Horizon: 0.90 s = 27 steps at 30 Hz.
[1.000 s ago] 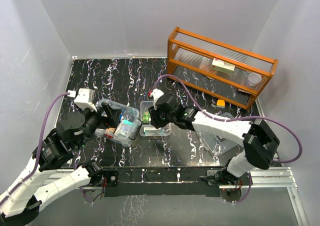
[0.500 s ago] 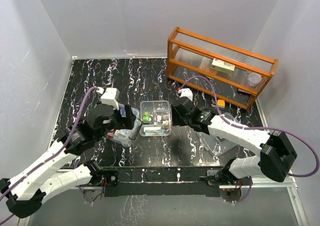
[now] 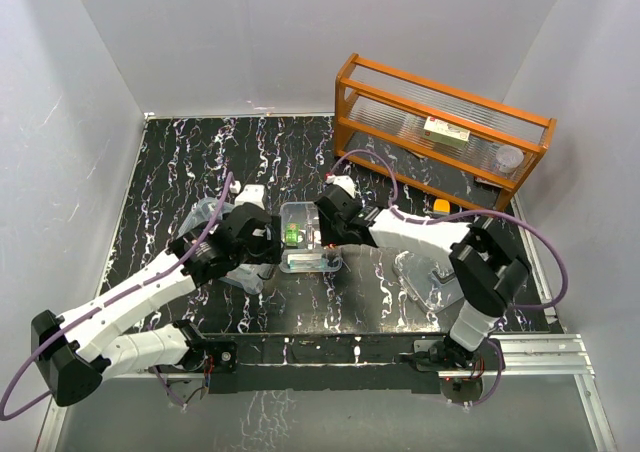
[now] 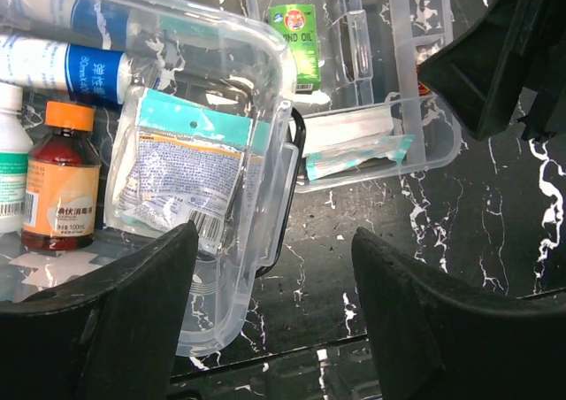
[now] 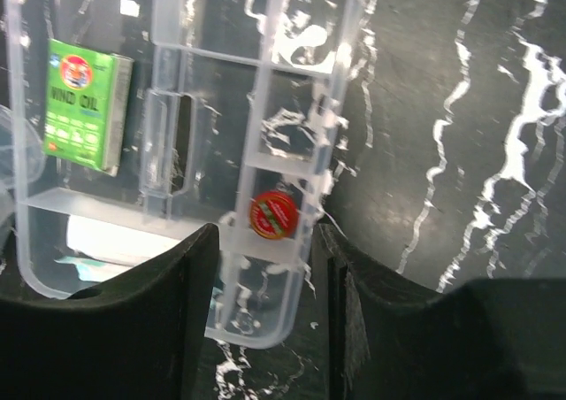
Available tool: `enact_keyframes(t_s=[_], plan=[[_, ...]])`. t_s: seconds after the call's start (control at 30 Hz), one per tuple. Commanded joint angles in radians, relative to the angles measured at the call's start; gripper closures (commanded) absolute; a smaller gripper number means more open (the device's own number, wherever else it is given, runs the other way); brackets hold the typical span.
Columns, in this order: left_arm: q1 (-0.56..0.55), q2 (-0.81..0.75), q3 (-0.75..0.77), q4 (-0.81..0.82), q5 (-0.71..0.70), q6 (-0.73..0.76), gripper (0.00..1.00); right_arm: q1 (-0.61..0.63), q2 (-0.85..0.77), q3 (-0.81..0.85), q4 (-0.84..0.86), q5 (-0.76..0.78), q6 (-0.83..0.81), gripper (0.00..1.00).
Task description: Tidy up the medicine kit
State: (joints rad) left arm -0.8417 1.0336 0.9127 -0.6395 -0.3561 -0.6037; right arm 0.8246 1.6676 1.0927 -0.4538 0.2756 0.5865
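- The medicine kit lies in three parts on the table. The box sits left of centre in the top view, the divided tray just beside it to the right, and the lid well apart at lower right.
- The right pincer is the nearer one to the tray. Its jaws stand half apart, astride the tray's right-hand column, where a red tin sits. I cannot tell whether they touch the plastic.
- The tray's long axis runs top to bottom in the right wrist view, roughly in line with the jaws' gap.
- The left pincer is wide and empty, hanging over the box's right rim.
- I judge the next move to be seating the tray in the box, a short carry leftward in the top view.
- The top view hides most of the box under the left arm.
- The left wrist view shows the box already holds bottles and a packet.
- Both wrist views show the tray's dividers and a green carton.
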Motion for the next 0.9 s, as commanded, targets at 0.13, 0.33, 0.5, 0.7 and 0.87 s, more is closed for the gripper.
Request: enact_keyframes(t_s=[0.13, 0.33, 0.5, 0.7, 0.87], plan=[[-0.002, -0.038, -0.064, -0.025, -0.039, -0.057, 0.35, -0.001, 0.149, 0.164, 0.087, -0.101, 0.031, 0.58], [-0.002, -0.053, -0.081, -0.023, -0.03, -0.082, 0.35, 0.002, 0.245, 0.265, 0.059, -0.096, 0.028, 0.59], [-0.002, -0.065, -0.088, -0.011, -0.017, -0.071, 0.35, 0.008, 0.291, 0.316, 0.003, -0.055, 0.025, 0.6], [-0.002, -0.067, -0.092, -0.02, -0.033, -0.074, 0.39, 0.035, 0.206, 0.286, 0.045, -0.044, 0.033, 0.6], [-0.002, -0.097, -0.094, -0.038, -0.083, -0.101, 0.43, 0.042, 0.208, 0.29, 0.067, -0.04, 0.021, 0.6]])
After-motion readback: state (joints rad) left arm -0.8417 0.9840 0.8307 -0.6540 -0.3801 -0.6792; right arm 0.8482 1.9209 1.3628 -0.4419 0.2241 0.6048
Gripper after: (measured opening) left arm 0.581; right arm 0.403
